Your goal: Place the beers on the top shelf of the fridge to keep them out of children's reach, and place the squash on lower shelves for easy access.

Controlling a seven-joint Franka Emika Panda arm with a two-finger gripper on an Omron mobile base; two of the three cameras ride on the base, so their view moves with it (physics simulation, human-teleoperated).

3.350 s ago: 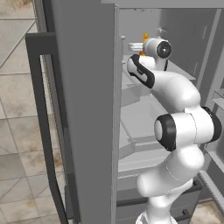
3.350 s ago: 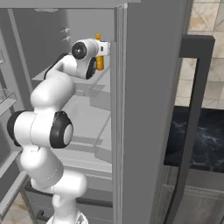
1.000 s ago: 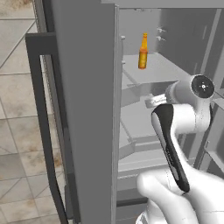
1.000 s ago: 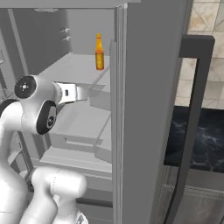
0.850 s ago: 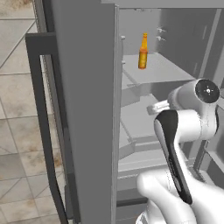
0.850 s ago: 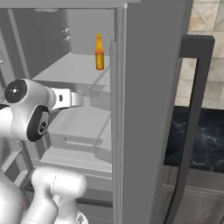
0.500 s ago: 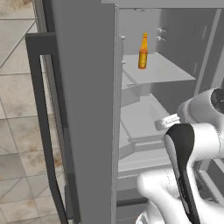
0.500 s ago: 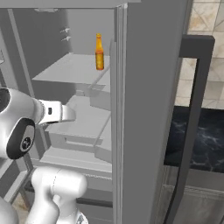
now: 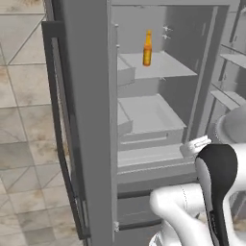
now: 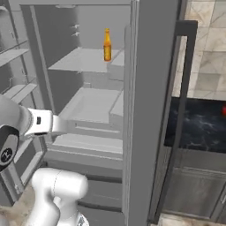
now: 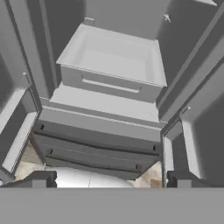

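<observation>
The fridge [image 9: 86, 96] stands open. One of the beers, an amber bottle [image 9: 147, 48] with an orange label, stands upright on the top shelf [image 9: 168, 67], also seen as the bottle [image 10: 107, 45] on the shelf [image 10: 79, 62]. My gripper [image 11: 111, 179] is open and empty, its fingertips [image 11: 41, 178] wide apart. It hangs low in front of the lower shelves [image 11: 105, 103], far below the bottle. The white hand [image 10: 44, 122] sits at drawer height. I cannot pick out the squash.
A deep pale bin [image 11: 113, 57] sits above the lowest shelf, with drawer fronts [image 11: 96, 146] below it. Narrow door racks [image 9: 230, 57] flank the opening. The dark handle [image 10: 181, 101] and a dark counter [image 10: 203, 128] lie right, with a cut-off red sliver [image 10: 224, 110].
The arm has drawn back from the top shelf and swung down to drawer height. The amber bottle stays upright on the top shelf. The jaws stay wide.
</observation>
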